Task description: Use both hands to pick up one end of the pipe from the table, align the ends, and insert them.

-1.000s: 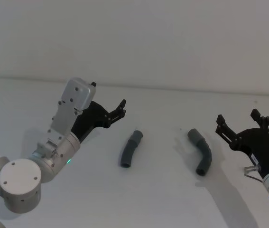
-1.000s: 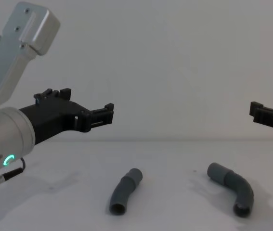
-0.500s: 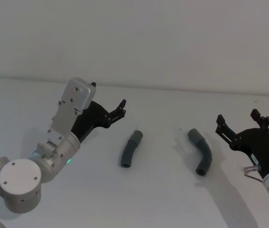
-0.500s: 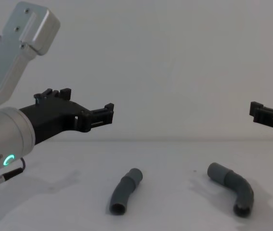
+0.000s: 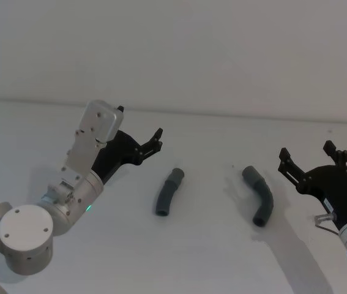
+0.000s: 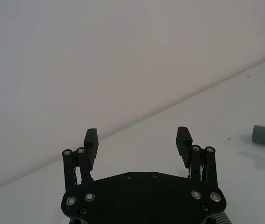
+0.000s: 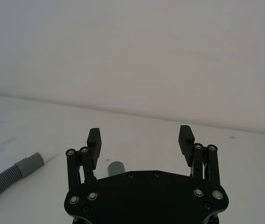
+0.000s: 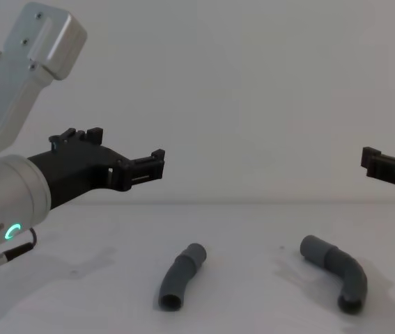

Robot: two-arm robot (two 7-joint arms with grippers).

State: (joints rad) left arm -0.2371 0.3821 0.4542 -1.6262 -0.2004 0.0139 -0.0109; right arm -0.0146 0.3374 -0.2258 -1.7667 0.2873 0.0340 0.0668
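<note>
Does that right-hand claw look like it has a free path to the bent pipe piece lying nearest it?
Probably yes: the right gripper hangs open above the table, off to the side of the right pipe piece, with nothing between them.

A plain pale grey matte wall (image 5: 210, 49) spans the far side from left to right. A tiny dark speck (image 5: 330, 130) lies at the far right, just before the wall's foot.
</note>
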